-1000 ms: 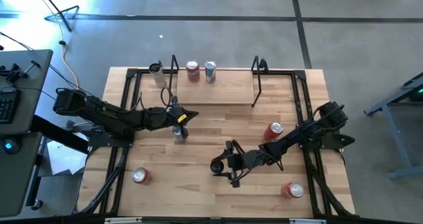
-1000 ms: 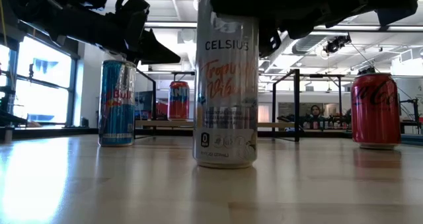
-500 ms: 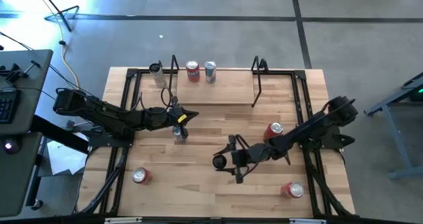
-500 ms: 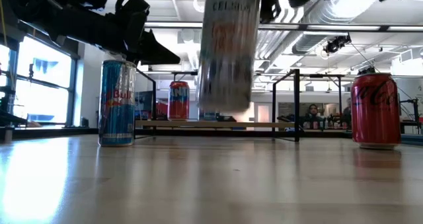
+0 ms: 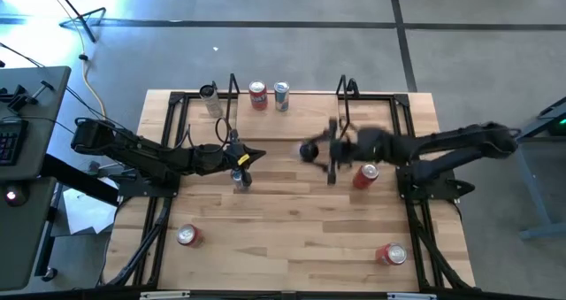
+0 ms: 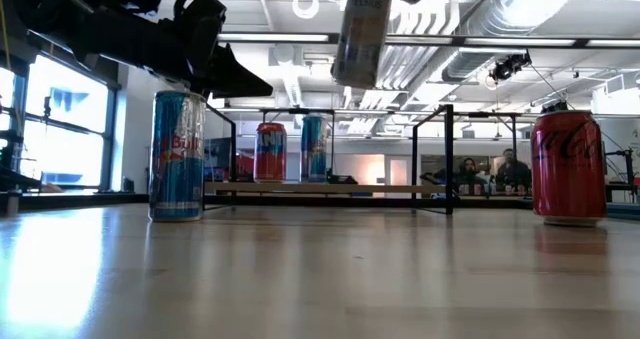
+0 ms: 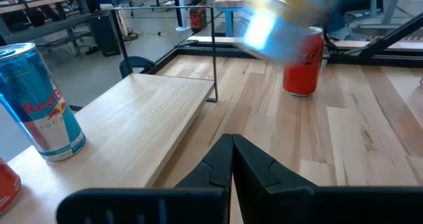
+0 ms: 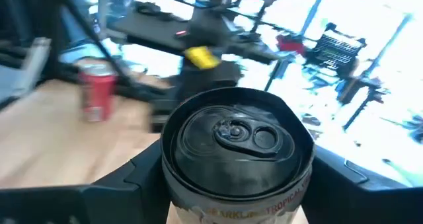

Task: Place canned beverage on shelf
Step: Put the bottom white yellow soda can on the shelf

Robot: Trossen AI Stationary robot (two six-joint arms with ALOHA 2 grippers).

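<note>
Right gripper (image 5: 311, 150) jaws clamped on tall silver can (image 8: 238, 154), held aloft just before shelf (image 5: 301, 127). Left gripper (image 5: 250, 155) jaws closed, empty, near shelf front, above blue can (image 6: 177, 155).

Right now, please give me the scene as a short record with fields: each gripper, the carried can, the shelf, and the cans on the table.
right gripper: shut on the Celsius can, above the table near the shelf
Celsius can: held upright, off the table
left gripper: shut, over the Red Bull can standing on the table
shelf: holds two upright cans, a red can and a blue can
table: three more red cans stand on it
</note>
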